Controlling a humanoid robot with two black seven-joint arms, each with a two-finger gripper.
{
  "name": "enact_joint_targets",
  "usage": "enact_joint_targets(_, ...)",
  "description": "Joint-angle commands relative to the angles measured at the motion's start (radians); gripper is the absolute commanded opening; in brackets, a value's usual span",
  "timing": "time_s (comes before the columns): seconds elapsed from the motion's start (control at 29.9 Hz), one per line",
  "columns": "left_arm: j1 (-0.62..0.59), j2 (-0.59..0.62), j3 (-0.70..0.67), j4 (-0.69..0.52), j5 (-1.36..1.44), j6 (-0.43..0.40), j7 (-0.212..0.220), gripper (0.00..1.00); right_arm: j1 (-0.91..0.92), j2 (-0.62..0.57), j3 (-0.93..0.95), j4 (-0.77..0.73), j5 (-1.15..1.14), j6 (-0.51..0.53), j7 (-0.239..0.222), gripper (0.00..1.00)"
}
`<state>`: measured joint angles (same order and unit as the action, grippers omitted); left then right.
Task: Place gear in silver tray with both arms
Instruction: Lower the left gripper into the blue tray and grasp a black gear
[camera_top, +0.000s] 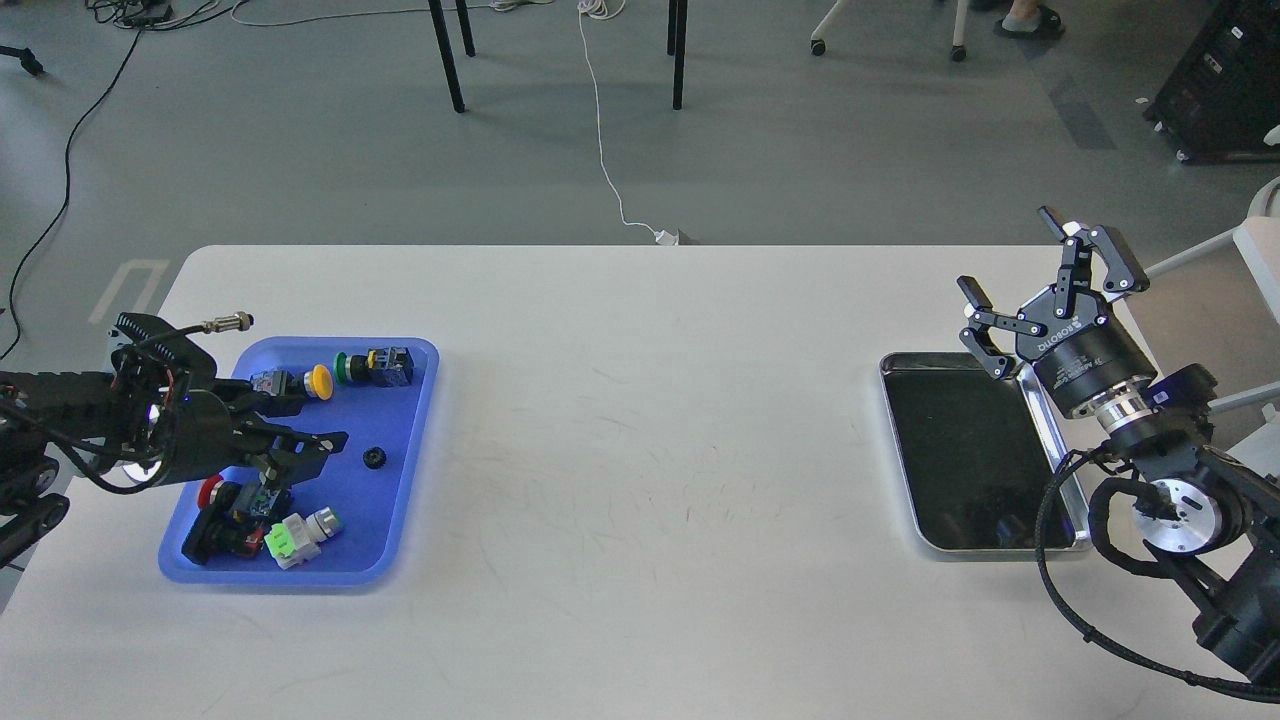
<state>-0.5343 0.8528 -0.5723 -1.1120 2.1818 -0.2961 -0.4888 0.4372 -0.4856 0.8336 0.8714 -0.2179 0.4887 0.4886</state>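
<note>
The white bench (640, 480) carries two trays set well apart: a blue tray (410, 440) near its left edge and the silver tray (900, 470) near its right edge, with a broad bare stretch of bench top between them, marked only by faint scuffs. The silver tray lies with its long sides running away from the viewer; its far short rim sits well short of the bench's far edge, and its right rim lies close to the bench's right edge. The right gripper (1030, 290) is raised over the silver tray's far right corner, wrist tilted up and away, jaws spread wide and holding nothing; the right arm's lower links and cables cross the tray's right rim near the near corner. The left gripper (315, 425) reaches in low from the left over the blue tray, pointing towards the silver tray; its jaws appear spread, one finger near the yellow-capped push button (318, 381), the other ending just left of the gear (374, 458). The gear, small, black and round with a toothed outline, lies on the blue tray's floor, apart from the other parts. Also in the blue tray: a green-capped switch (372, 366) at the far side, and a red-capped part (212, 492) and a white and green part (300, 533) towards the near side. The silver tray has a polished raised rim, rounded corners and a dark reflective bottom, with nothing lying in it.
</note>
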Motion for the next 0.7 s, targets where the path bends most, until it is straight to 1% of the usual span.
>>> enact_joint_targets(0.0,-0.001,-0.020,0.005,0.035,0.000,0.002,0.000,0.64,-0.002,-0.005,0.001,0.001,0.000,0.000,0.000,1.00)
enact_joint_targets(0.17,-0.006,-0.035,0.034,0.080,0.000,0.005,0.000,0.63,-0.002,-0.007,0.001,0.005,0.000,0.000,0.000,1.00)
enact_joint_targets(0.33,-0.006,-0.044,0.034,0.110,0.000,0.008,0.000,0.63,-0.002,-0.007,0.002,0.005,0.000,0.000,0.000,1.00)
enact_joint_targets(0.47,-0.012,-0.061,0.037,0.147,0.000,0.032,0.000,0.60,-0.002,-0.007,0.024,0.003,0.000,0.000,0.000,1.00)
enact_joint_targets(0.53,-0.013,-0.070,0.039,0.153,0.000,0.032,0.000,0.58,-0.002,-0.007,0.025,0.003,0.000,0.000,0.000,1.00)
enact_joint_targets(0.67,-0.013,-0.072,0.039,0.155,0.000,0.034,0.000,0.59,-0.002,-0.008,0.027,0.003,0.000,0.000,0.000,1.00)
